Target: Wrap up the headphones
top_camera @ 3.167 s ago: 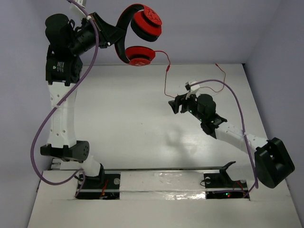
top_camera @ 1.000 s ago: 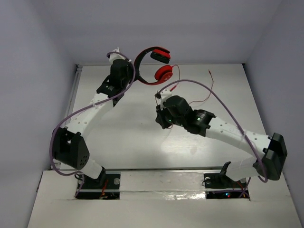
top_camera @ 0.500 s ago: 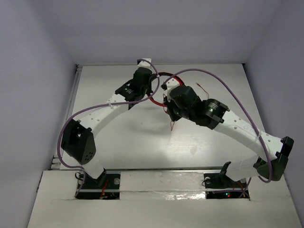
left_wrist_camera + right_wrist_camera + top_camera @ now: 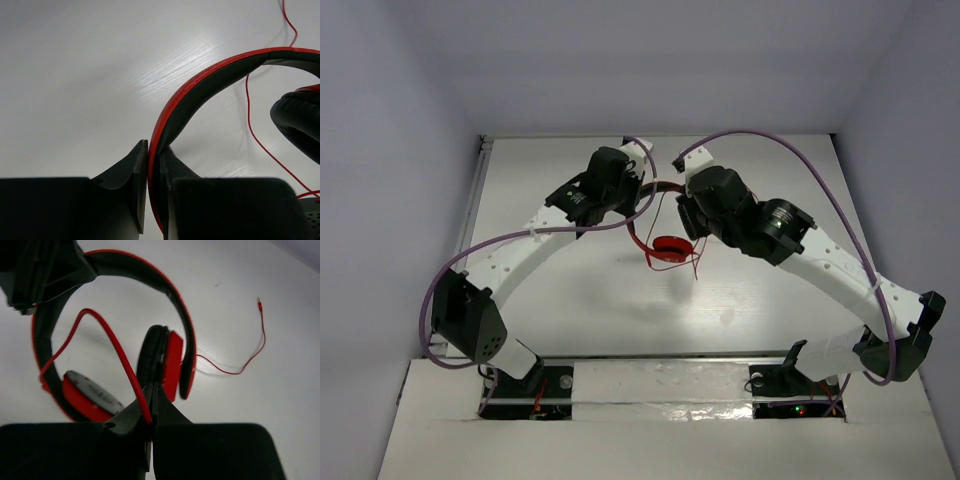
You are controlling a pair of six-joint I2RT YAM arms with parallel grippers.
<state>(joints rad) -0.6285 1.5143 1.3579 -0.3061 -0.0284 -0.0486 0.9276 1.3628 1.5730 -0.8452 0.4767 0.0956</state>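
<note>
The red headphones (image 4: 670, 248) hang low over the middle of the table, between the two wrists. My left gripper (image 4: 636, 205) is shut on the red-and-black headband (image 4: 210, 75), which rises from between its jaws (image 4: 154, 148); a black ear pad (image 4: 300, 120) shows at the right edge. My right gripper (image 4: 151, 407) is shut on the thin red cable (image 4: 115, 350), above the earcups (image 4: 172, 365). From there the cable loops to the lower earcup (image 4: 90, 400). Its free end with the plug (image 4: 259, 301) lies on the table.
Thick purple robot cables (image 4: 770, 148) arch over both arms. The two wrists (image 4: 720, 200) stand close together at mid-table. Grey walls close in the white table (image 4: 570, 290) at the back and both sides. The arm bases (image 4: 525, 385) sit at the near edge.
The left arm has carried the headphones from the back of the table forward and down to its middle. The right gripper has moved up beside them and closed on the cable.
</note>
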